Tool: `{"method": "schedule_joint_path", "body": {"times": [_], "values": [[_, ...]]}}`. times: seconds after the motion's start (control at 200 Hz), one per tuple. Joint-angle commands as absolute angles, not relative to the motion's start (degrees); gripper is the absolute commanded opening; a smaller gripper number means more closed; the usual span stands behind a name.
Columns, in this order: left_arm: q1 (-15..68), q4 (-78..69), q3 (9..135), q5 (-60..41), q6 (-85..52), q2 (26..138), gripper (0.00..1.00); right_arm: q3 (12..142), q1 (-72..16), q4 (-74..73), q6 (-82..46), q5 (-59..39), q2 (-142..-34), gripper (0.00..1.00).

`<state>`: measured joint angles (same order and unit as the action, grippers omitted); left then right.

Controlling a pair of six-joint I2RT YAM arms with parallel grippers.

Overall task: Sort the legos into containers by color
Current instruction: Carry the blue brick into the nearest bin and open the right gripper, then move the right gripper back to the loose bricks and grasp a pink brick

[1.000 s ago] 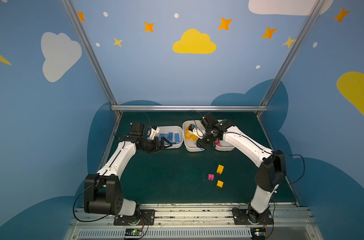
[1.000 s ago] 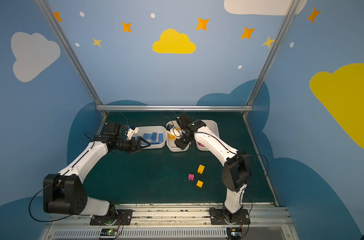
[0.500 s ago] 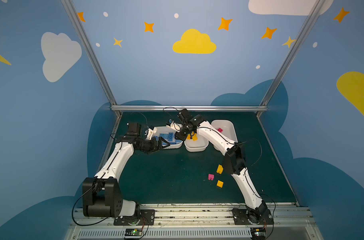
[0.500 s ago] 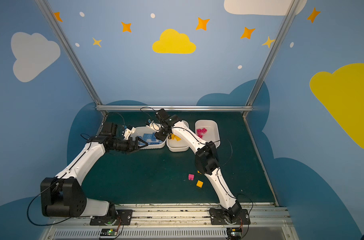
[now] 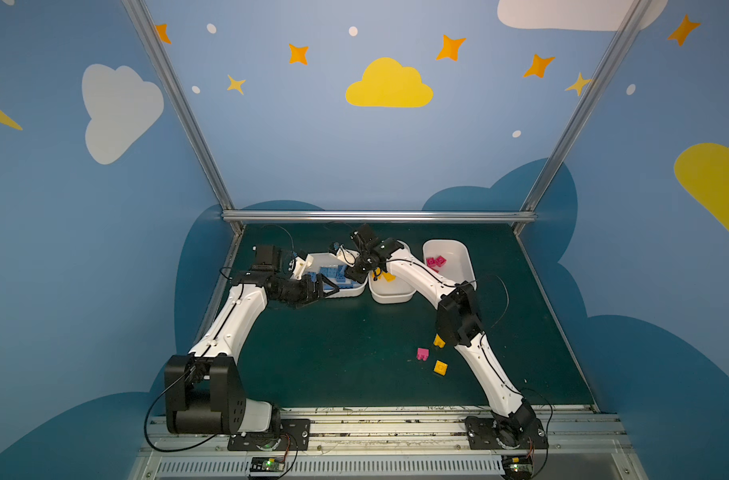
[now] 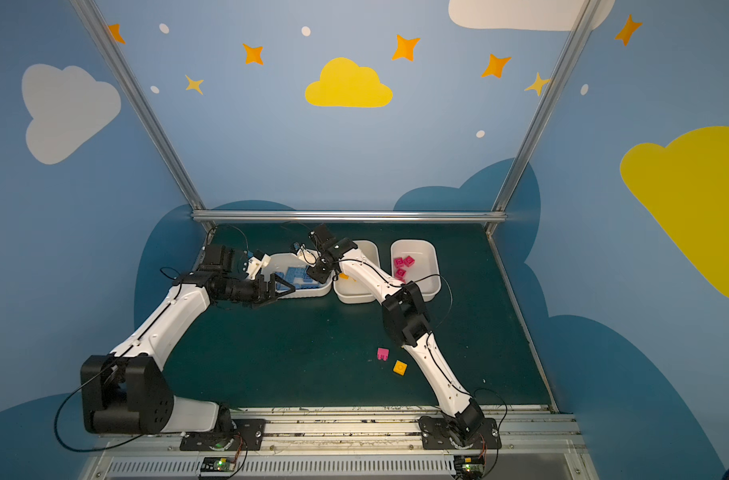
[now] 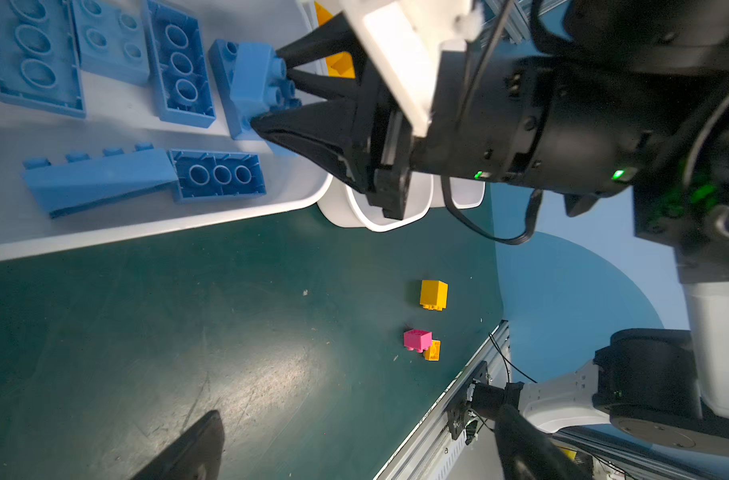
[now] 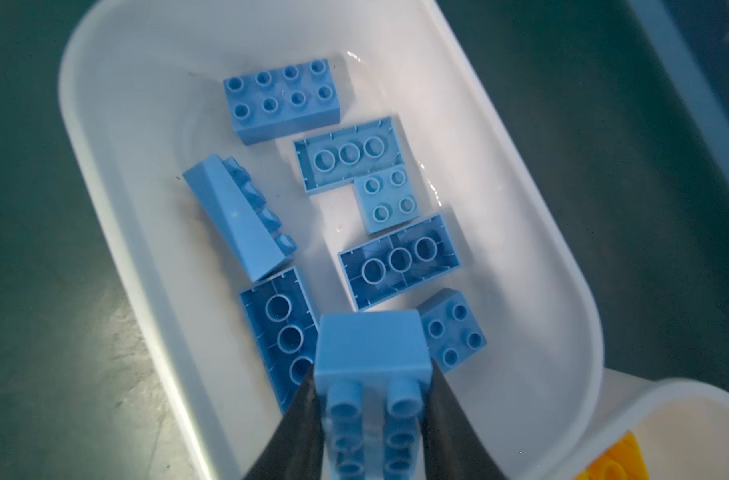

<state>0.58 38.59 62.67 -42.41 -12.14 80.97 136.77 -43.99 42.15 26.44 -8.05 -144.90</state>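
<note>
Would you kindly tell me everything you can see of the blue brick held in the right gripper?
The blue brick is a chunky, light blue piece of smooth plastic with two rows of round hollow studs. The right gripper is shut on it, one black jaw against each side, studs pointing back toward the wrist. It hangs over one end of the white tray holding other blue bricks; whether it touches them is unclear.
</note>
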Motion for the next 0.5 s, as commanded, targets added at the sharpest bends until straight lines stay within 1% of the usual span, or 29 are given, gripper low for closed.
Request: {"method": "schedule_joint_path", "body": {"times": [0.0, 0.055, 0.145, 0.18, 0.215, 0.39, 0.496], "values": [[0.33, 38.94, 62.67, -43.07, -11.37, 80.96, 0.99, 137.89, -44.47, 43.77, 27.67, -8.32, -145.83, 0.31], [0.35, 38.94, 62.61, -43.07, -11.37, 81.10, 0.99, 137.32, -44.61, 44.27, 28.13, -8.07, -145.90, 0.35], [0.30, 38.94, 62.58, -43.03, -11.30, 81.28, 0.99, 136.21, -44.77, 44.17, 28.05, -7.90, -144.78, 0.55], [0.27, 39.00, 62.58, -43.07, -11.33, 81.36, 0.99, 135.53, -44.74, 43.86, 27.81, -8.07, -143.90, 0.59], [0.35, 38.94, 62.51, -43.15, -11.29, 81.39, 0.99, 134.70, -44.71, 43.54, 27.61, -8.00, -142.69, 0.61], [0.35, 39.11, 62.75, -43.50, -11.42, 81.29, 0.99, 128.07, -44.04, 44.88, 27.12, -8.68, -133.45, 0.65], [0.31, 38.56, 62.58, -44.19, -11.80, 81.56, 1.00, 122.77, -43.75, 48.53, 22.21, -7.91, -126.81, 0.67]]}}
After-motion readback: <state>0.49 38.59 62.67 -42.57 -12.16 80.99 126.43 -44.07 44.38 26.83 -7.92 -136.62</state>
